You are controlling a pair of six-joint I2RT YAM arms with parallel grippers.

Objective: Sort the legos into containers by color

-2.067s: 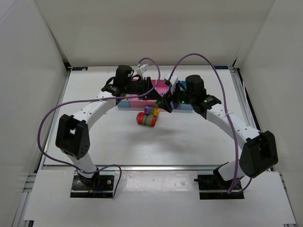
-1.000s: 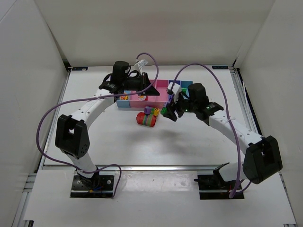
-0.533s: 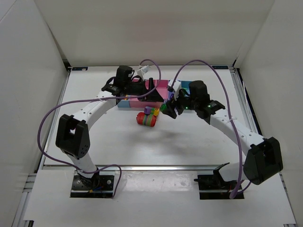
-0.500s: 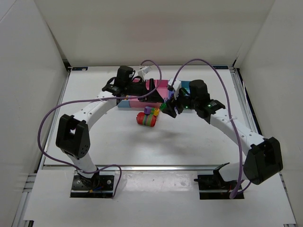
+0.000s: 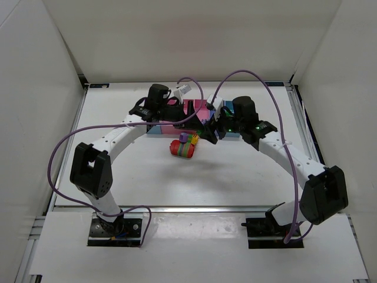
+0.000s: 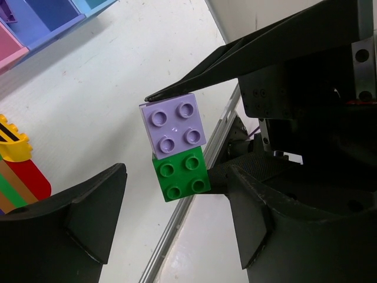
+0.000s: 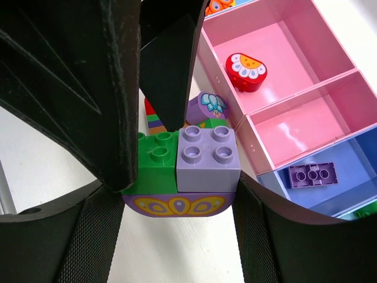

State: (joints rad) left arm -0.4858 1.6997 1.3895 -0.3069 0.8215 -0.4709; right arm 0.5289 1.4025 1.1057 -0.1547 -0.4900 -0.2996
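Noted a held chunk (image 7: 188,171) of three pieces: lilac brick (image 6: 174,127) beside green brick (image 6: 179,175), both studded onto a curved purple base (image 7: 177,206) bearing a yellow motif. Found raised above the table (image 5: 177,177), just at 6 o'clock of the containers (image 7: 277,100) in the overhead view. Clamped across its sides by the right gripper (image 7: 179,188). Judged light, rigid and smooth-walled, hence apt to slip or twist under a shallow pinch. Expected to need a firm counter-pull at the stud joints. Advised taking the lilac brick by two opposite flat walls, never by the studs. Recorded the left gripper (image 6: 177,177) released, with fingers spread wide at 3 and 9 o'clock of the bricks; contact not determinable. Inspected the bins from the right wrist: wide pink bin (image 7: 294,35) at 1 o'clock holding one red piece (image 7: 247,68) with a white flower; narrower pink bin (image 7: 294,127) at 3 o'clock showing nothing inside; dark blue bin (image 7: 347,159) at 4 o'clock holding one purple plate (image 7: 312,174). Logged a rounded, striped red roll with purple and yellow bricks beside it at 7 o'clock of the chunk.
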